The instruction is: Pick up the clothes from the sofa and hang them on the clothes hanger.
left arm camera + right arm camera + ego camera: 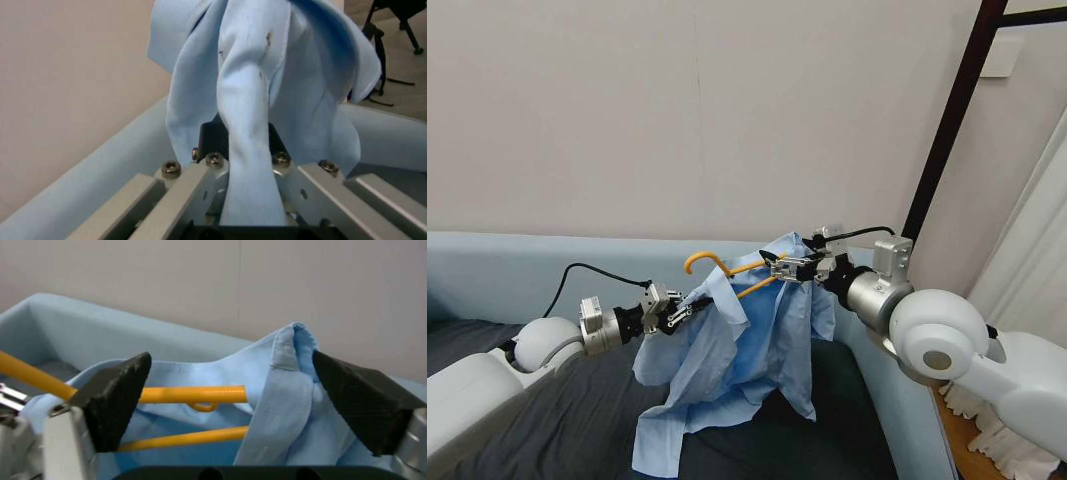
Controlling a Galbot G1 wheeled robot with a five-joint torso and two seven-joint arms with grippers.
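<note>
**Position.** The hanger [193, 394] is my reference. One shirt [737, 370] is draped over it and hangs below it, its lowest corner down at the dark seat of the sofa [547, 262]. The whole bundle is in the air, in front of the sofa back.

**Left gripper** [679, 312]: just below the hanger's hook. Its jaws are pinched on a narrow fold of the shirt, which runs straight through between them in the left wrist view.

**Right gripper** [783, 270]: at the end of the hanger away from the hook. Its jaws are wide and straddle both yellow bars and the collar. I see neither pad [113, 395] pressing on anything.

**Risks (my judgement).**
- With the right jaws wide, the hanger seems to be carried mostly by the cloth. If the cloth shifts, it could tip or drop out.
- The left hold is on one thin fold, so a pull could strip it free.
- The cloth is bunched unevenly and could slide off an arm of the hanger.
- The trailing corner may drag on the seat and tug the cloth off.
- If the right jaws close here, they may catch the collar along with the bar.

**Count.** Shirt 1, hanger 1, grippers 2, sofa 1, dark rack post [947, 130] 1, well beyond the hanger on the right gripper's side.
</note>
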